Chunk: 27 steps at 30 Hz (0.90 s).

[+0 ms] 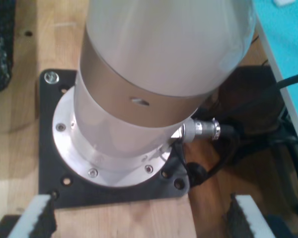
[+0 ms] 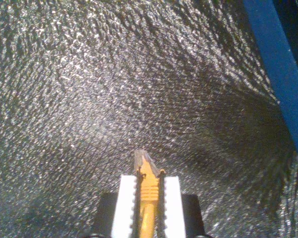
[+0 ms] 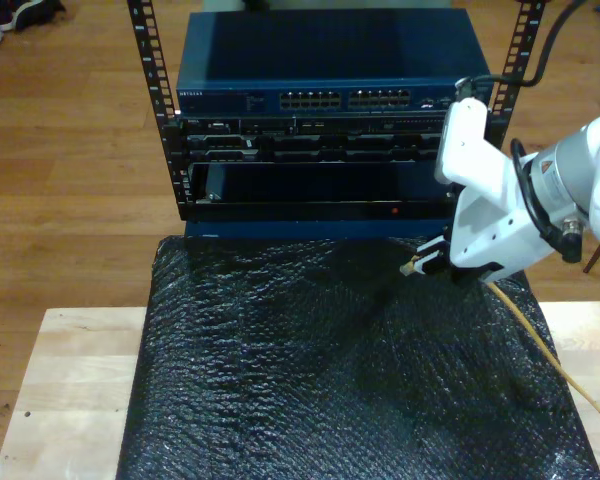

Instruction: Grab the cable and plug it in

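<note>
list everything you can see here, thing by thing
cable: 1, yellow-orange, trailing off the mat at the exterior view's right, clear plug at its tip
mat: 1, black, bubbled, covering the table
table: 1, light wood
rack: 1, black frame, behind the mat, holding a blue network switch
floor: wooden
arm base: 1, white and silver, on a black plate
my first gripper: open, nothing between its pads
my second gripper: shut on the cable near the plug

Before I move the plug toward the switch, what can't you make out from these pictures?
- Port numbers on the switch: too small in the exterior view.
- Which way the plug clip faces: blurred in the second wrist view.
- Cable far end: cut off at the exterior view's right edge.
</note>
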Available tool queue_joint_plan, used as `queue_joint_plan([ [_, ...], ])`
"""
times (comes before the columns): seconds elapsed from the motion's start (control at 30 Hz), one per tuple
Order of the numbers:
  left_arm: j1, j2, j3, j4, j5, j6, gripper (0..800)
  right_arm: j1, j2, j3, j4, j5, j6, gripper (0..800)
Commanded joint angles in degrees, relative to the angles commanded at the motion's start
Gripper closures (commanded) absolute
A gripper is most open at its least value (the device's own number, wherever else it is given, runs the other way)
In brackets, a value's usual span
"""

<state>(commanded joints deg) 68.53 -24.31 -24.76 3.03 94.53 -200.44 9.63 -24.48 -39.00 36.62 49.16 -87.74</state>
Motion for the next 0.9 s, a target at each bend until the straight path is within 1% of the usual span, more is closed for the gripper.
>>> queue_joint_plan([
  [0.1,0.0,-0.44,0.97,0.0,-1.85,0.62,1,0.0,0.0,0.0,0.0,0.0,0.0,800],
  [0.2,0.44,-0.62,1.23,0.26,-2.37,1.76,1,0.0,0.0,0.18,0.0,0.0,0.0,800],
  [0.3,2.46,-0.7,2.02,1.23,-3.6,3.08,1,0.0,0.0,0.26,0.0,0.0,0.0,800],
  [0.37,3.96,-0.88,2.73,1.58,-5.45,4.04,1,0.0,0.0,0.44,0.0,0.0,0.0,800],
  [0.47,5.27,-2.29,4.22,1.85,-8.0,5.8,1,-0.09,0.0,0.44,0.0,0.0,0.0,800],
  [0.53,5.36,-3.96,5.71,1.85,-9.32,7.38,1,0.0,0.0,0.44,0.0,0.0,0.0,800],
  [0.6,5.36,-4.75,7.21,1.67,-10.02,8.62,1,-0.09,0.0,0.44,0.0,0.0,0.0,800],
  [0.9,5.45,-4.84,7.47,1.67,-11.16,13.36,1,-0.09,0.0,0.44,-0.09,0.0,0.0,800],
])
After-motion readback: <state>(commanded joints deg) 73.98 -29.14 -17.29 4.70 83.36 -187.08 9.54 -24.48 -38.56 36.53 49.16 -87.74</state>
